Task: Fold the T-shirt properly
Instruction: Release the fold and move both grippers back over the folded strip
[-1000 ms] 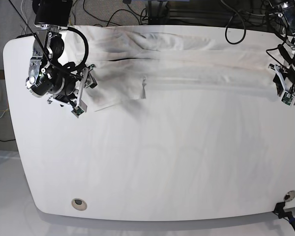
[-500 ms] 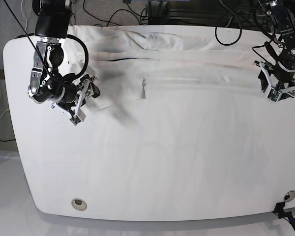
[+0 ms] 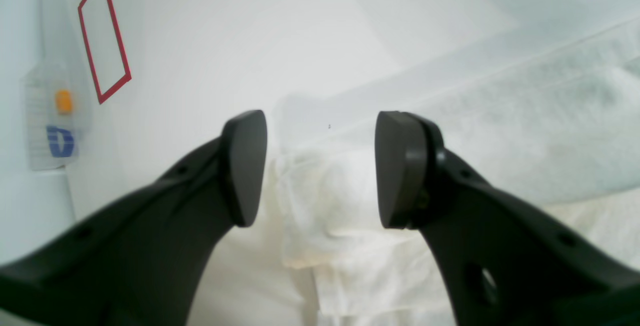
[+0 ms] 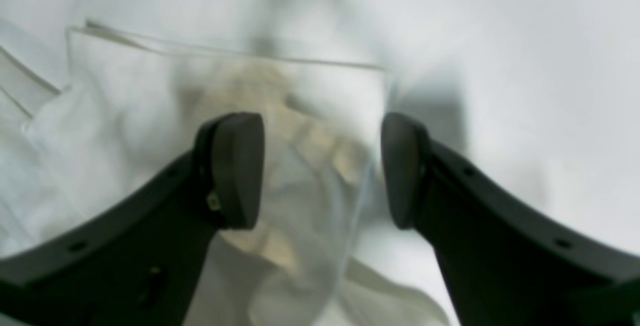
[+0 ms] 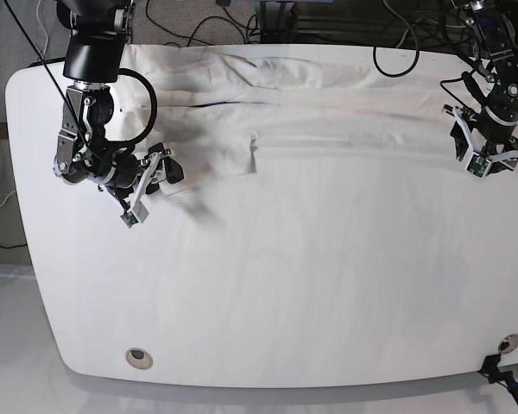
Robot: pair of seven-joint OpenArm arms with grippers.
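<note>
Moved since a second ago: both grippers sit lower over the table; the right gripper [image 5: 147,185] has swung so it lies flatter beside the cloth, and the left gripper [image 5: 483,155] has drawn in from the 3 o'clock edge.
Right gripper: jaws stand wide, nothing between them; the wrist view shows a limp flap of cloth lying below and between the fingers [image 4: 235,166], not pinched.
Left gripper: jaws stand wide, holding nothing; a bunched end of cloth lies below the gap between its fingers [image 3: 245,166].
T-shirt [image 5: 328,129]: stretched as a long band across the far part of the table [image 5: 268,293], from 10 o'clock to 2 o'clock, plain white side up, no print showing.
Progress: judged partway; the shirt looks folded lengthwise into a strip, and the crosswise folds into a compact stack seem not yet done.
Still loose: a flap hangs out near 10 o'clock by the right gripper, and ridges run along the band.
Cloth: soft, matte, woven cotton, slightly creamy in the wrist views, with hems and layered edges.
Table: hard, smooth, glossy white with rounded corners.
Marker: a red outlined rectangle [image 3: 102,36] lies on the table beyond the left gripper.
</note>
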